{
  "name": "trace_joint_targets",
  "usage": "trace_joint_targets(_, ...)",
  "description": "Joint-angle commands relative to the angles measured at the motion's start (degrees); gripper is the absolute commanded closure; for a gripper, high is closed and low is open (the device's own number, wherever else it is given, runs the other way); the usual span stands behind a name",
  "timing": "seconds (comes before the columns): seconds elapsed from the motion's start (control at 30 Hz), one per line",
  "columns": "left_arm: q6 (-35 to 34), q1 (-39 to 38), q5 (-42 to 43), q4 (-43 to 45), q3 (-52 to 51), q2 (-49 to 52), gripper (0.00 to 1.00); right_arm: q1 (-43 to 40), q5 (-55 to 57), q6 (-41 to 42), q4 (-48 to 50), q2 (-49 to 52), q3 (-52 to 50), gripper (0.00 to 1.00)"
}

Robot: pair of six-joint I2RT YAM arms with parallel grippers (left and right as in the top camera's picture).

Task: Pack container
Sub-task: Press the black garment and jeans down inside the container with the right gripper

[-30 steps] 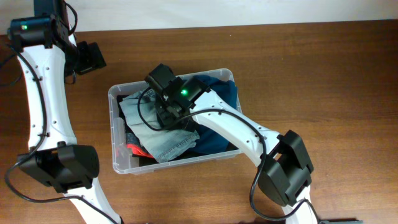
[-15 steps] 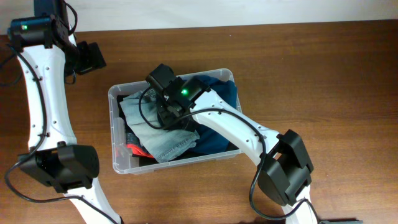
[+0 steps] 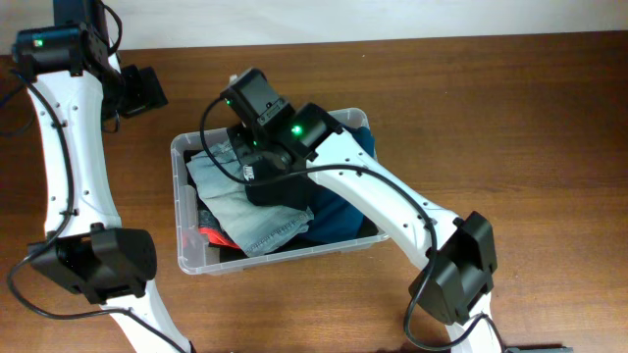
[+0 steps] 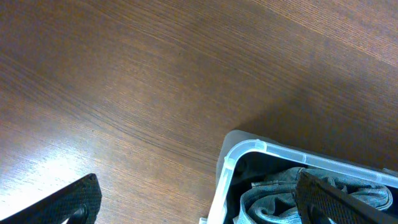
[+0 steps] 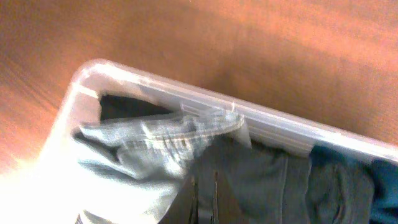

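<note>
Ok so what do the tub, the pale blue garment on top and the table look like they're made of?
The container looks like clear, glossy plastic: you can see through its walls. The pale blue garment looks like faded denim, matte, with stitched seams. The table is wood or a wood-look laminate: brown grain, slight sheen.

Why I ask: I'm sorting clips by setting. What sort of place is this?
Probably a robotics test bench, not a home: a white left arm and right arm mounted at a wooden table, a plain pale wall behind, and a clear container stuffed with clothes.
</note>
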Motion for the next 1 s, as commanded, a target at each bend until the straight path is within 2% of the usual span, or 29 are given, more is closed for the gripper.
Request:
trace_joint_targets(0.0, -0.6, 0.3, 0.4, 0.0, -0.2, -0.5, 0.01, -0.9, 1.9, 0.5, 0.9, 0.1, 0.7, 0.96)
trace_joint_targets(0.6, -0.6, 0.3, 0.4, 0.0, -0.2, -0.5, 0.01, -1.7, -0.5, 4.0, -3.1, 14.0, 0.6, 0.96)
trace_joint_targets(0.97, -0.6, 0.3, 0.4, 0.0, -0.2, -0.5, 0.00, -1.6, 0.7, 3.5, -5.4, 8.3, 2.7, 0.96)
